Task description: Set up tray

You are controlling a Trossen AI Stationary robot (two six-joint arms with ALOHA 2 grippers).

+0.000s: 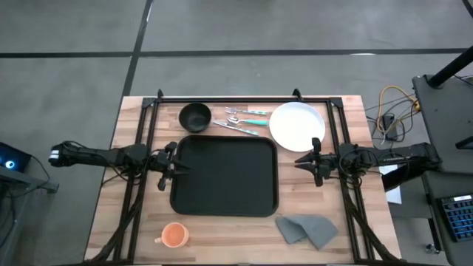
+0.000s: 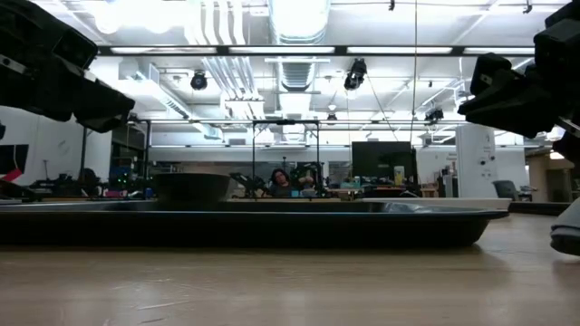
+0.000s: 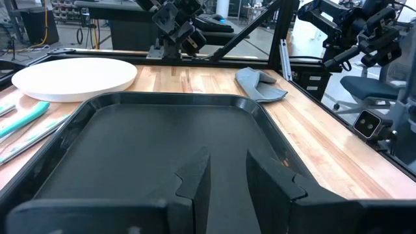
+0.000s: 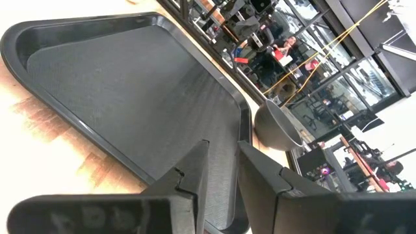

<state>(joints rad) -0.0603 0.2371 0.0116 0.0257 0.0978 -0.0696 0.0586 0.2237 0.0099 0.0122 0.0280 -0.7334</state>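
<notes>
The large black tray (image 1: pixel 225 177) lies flat on the wooden table's middle; it also shows as the tray (image 3: pixel 162 130) in the left wrist view and the tray (image 4: pixel 117 78) in the right wrist view. My left gripper (image 1: pixel 177 167) hovers at the tray's left rim, fingers a little apart, pointing right across it. My right gripper (image 1: pixel 299 160) hovers just off the tray's right rim, fingers a little apart, pointing left. In the low view both arms hang above the tray (image 2: pixel 245 222).
A small black bowl (image 1: pixel 195 117) sits beyond the tray's far left corner. Teal-handled cutlery (image 1: pixel 244 118) lies between it and the round white plate (image 1: pixel 297 125). An orange cup (image 1: pixel 174 235) stands near the front left, and a grey cloth (image 1: pixel 307 230) lies near the front right.
</notes>
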